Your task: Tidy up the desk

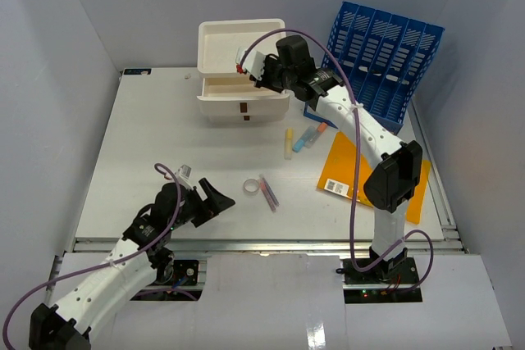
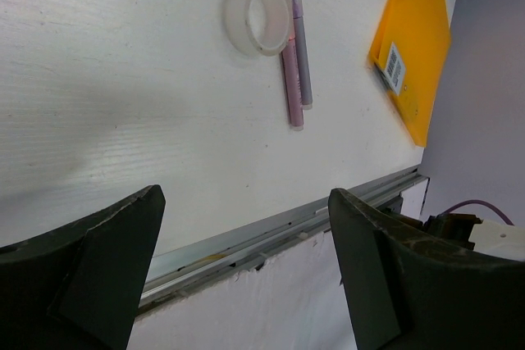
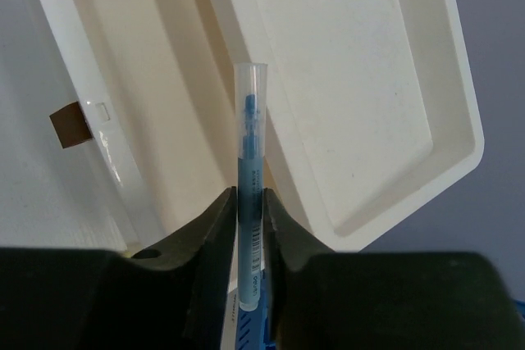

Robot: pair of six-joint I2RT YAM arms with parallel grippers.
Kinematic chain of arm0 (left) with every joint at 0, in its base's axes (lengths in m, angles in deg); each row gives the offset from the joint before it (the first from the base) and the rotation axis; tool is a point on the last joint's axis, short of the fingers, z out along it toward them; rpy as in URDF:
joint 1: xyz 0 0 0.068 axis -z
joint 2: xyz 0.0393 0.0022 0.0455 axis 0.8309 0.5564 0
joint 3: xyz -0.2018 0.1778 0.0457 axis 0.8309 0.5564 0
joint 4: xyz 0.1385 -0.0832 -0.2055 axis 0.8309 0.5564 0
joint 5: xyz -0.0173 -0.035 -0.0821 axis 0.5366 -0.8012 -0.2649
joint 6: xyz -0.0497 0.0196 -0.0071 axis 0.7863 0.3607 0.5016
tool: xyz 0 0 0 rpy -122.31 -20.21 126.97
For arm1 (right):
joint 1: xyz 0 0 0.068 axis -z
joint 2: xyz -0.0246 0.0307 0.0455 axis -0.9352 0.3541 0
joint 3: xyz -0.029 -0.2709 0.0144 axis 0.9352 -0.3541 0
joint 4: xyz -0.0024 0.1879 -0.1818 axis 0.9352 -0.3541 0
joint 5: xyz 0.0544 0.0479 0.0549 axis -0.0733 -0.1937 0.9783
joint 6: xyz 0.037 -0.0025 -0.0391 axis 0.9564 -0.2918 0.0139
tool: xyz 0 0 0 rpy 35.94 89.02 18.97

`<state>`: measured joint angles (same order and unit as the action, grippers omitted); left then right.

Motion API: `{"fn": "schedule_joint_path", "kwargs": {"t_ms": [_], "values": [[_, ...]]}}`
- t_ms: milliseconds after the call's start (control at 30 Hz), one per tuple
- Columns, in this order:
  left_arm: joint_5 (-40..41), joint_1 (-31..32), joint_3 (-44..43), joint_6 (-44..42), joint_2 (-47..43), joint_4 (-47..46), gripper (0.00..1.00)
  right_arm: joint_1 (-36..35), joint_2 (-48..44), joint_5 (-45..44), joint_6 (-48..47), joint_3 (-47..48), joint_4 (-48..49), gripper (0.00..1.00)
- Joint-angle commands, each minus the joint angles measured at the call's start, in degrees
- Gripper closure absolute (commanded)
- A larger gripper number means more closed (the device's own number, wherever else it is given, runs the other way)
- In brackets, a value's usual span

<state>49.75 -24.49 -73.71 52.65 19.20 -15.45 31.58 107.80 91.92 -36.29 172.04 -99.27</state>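
Blue marker point(image 3: 249, 133) in right gripper point(image 3: 248, 206), arm outstretched over white box point(image 1: 225, 43)

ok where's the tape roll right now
Top view: the tape roll lies front-middle on the desk, just left of two pens, right of the left gripper.

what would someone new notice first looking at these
The right tool, stretched to the far side of the desk, pinches a blue pen over the open white drawer box. Next come the bright colours: a blue file rack at the far right and an orange folder lying flat in front of it. Near the front edge the left tool hangs open, facing a tape roll and two pens.
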Motion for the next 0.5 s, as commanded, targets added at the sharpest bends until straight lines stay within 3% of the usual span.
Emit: {"fn": "schedule_joint_path", "kwargs": {"t_ms": [0, 133, 333, 433, 467], "values": [[-0.57, 0.06, -1.04, 1.1, 2.38, -1.92, 0.1, -0.02, -0.72, 1.14, 0.32, 0.85, 0.6, 0.69], [0.25, 0.99, -2.07, 2.28, 3.76, -2.25, 0.1, 0.06, -1.42, 2.97, 1.49, 0.03, 0.38, 0.51], [2.13, 3.27, -2.09, 5.69, 4.49, -3.21, 0.1, 0.62, -3.24, 5.03, 4.56, -0.02, 0.16, 0.45], [4.79, 6.49, -2.29, 8.46, 6.71, -3.98, 0.11, 3.61, -8.31, 16.25, 13.06, -0.28, -2.1, 0.45], [5.84, 7.66, -2.46, 9.28, 7.59, -4.19, 0.12, 5.57, -9.95, 23.89, 16.65, -1.14, -2.85, 0.44]]}}
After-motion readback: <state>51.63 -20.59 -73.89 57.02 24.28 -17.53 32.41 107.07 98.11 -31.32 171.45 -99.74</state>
